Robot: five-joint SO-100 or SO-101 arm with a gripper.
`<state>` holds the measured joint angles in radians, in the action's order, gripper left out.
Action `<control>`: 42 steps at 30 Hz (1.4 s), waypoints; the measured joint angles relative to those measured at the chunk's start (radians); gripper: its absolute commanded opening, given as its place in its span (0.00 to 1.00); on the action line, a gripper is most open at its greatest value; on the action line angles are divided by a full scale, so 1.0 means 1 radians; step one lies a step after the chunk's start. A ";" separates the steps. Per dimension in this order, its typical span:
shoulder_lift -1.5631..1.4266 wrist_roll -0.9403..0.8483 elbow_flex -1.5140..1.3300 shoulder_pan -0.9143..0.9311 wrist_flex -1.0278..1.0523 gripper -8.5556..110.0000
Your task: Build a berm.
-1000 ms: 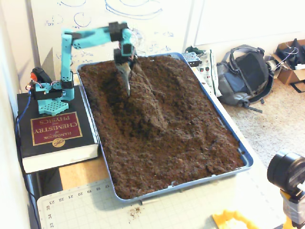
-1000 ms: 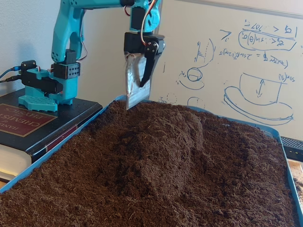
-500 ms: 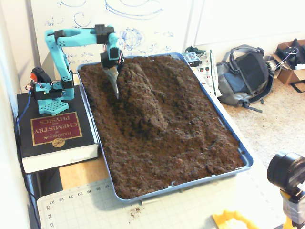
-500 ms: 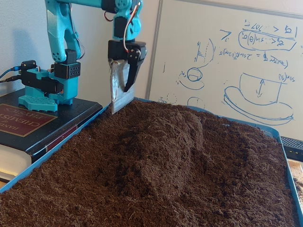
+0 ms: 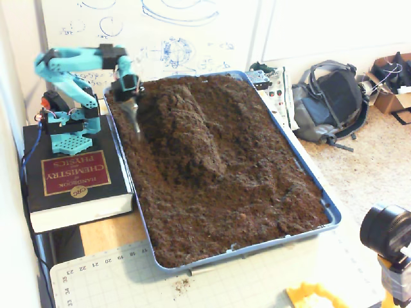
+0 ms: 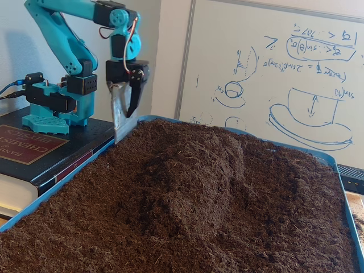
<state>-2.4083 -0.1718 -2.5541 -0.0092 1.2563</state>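
Note:
The berm point(image 5: 192, 135) is a long raised ridge of dark brown soil running from the tray's back left towards its middle; in the low fixed view the berm point(image 6: 199, 170) shows as a rounded mound. My turquoise arm's gripper point(image 5: 135, 123) hangs point down over the soil at the tray's back left edge, left of the ridge and apart from it. In the low fixed view the gripper point(image 6: 128, 126) carries a flat metal blade, its black finger rests against the blade, and the blade's lower edge sits just at the soil surface.
The blue tray point(image 5: 309, 174) holds the soil bed, and its rim point(image 6: 57, 186) lies beside a thick book point(image 5: 74, 176) that bears the arm's base point(image 5: 67, 128). A backpack point(image 5: 331, 102) lies right of the tray. A camera point(image 5: 385, 231) and cutting mat point(image 5: 128, 276) are in front.
The gripper has swung left off the far end of the ridge to the tray's left edge and dropped lower. The arm has folded back towards its base. The ridge looks unchanged.

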 measured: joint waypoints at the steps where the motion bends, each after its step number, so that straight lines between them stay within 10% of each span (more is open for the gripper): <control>1: -0.025 0.021 -0.021 0.000 0.000 0.08; 42: -0.775 0.199 -0.554 -0.258 -0.140 0.08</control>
<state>-3.1830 0.0276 -3.1078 -0.2669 1.1167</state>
